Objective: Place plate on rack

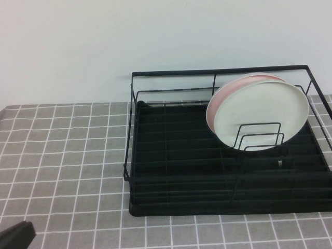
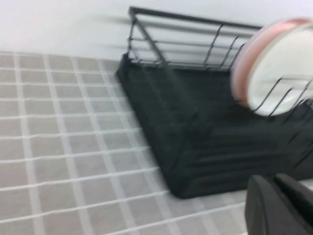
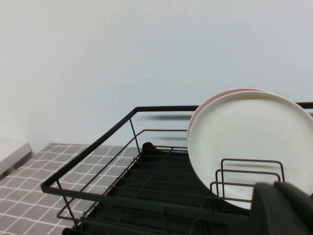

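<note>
The white plate (image 1: 262, 111) stands upright in the wire dividers at the right back of the black rack (image 1: 171, 166). It leans against a pale pink plate (image 1: 228, 89) behind it. No gripper touches it. My left gripper (image 1: 18, 233) is high above the table's front left corner, far from the rack; in the left wrist view its fingers (image 2: 266, 196) lie together, empty. My right gripper (image 3: 274, 188) is out of the high view; its wrist view shows it shut and empty in front of the plate (image 3: 244, 137) and the rack (image 3: 93, 191).
The rack stands on a grey tablecloth with a white grid (image 1: 62, 155), against a plain white wall. The rack's left half holds nothing. In the left wrist view the rack (image 2: 195, 132) and both plates (image 2: 283, 73) show ahead.
</note>
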{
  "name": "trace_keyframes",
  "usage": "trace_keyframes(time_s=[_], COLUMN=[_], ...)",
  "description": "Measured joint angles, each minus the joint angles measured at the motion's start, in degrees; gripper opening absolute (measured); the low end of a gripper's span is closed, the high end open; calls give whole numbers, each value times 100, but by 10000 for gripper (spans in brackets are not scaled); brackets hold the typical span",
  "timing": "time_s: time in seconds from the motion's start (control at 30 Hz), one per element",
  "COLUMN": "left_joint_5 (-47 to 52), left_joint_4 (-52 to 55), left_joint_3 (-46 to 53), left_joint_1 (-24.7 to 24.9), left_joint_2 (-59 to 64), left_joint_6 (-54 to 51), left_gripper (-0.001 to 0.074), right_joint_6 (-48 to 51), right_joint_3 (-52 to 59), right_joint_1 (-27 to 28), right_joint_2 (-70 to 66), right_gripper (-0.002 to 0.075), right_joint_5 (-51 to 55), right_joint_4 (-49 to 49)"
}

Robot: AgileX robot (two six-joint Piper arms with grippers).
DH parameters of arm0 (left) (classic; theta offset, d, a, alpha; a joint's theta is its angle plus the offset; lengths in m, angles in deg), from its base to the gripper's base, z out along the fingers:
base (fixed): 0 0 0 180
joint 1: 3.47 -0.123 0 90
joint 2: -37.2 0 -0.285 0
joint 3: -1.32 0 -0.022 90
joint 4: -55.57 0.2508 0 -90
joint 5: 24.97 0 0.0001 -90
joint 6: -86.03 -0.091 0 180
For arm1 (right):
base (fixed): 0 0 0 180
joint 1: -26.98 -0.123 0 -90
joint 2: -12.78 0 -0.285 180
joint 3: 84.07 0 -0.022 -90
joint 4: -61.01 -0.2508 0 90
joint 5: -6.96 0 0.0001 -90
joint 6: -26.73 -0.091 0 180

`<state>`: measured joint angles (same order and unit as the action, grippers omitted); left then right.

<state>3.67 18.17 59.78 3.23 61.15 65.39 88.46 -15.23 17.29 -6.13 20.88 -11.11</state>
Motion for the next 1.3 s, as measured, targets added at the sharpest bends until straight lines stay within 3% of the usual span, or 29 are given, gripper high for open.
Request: trace_keyframes(time_s=[0.13, 0.33, 0.57, 1.3], left_joint_5=[-474, -1075, -1271, -1097], left_joint_4=[1484, 2406, 2570, 2583], left_joint_3=[224, 995, 2063, 2081], left_joint_1=[-185, -548, -744, -781], left_joint_2=[-326, -1043, -1782, -1771], left_joint_6=[148, 661, 903, 1118], left_gripper=[0, 0, 0, 0], right_joint_6=[0, 0, 0, 0], right_joint_3=[0, 0, 0, 0], right_joint_1=[0, 0, 0, 0], right_joint_2=[0, 0, 0, 0], right_gripper=[1, 1, 1, 1], right_joint_5=[0, 0, 0, 0], right_joint_4=[0, 0, 0, -133])
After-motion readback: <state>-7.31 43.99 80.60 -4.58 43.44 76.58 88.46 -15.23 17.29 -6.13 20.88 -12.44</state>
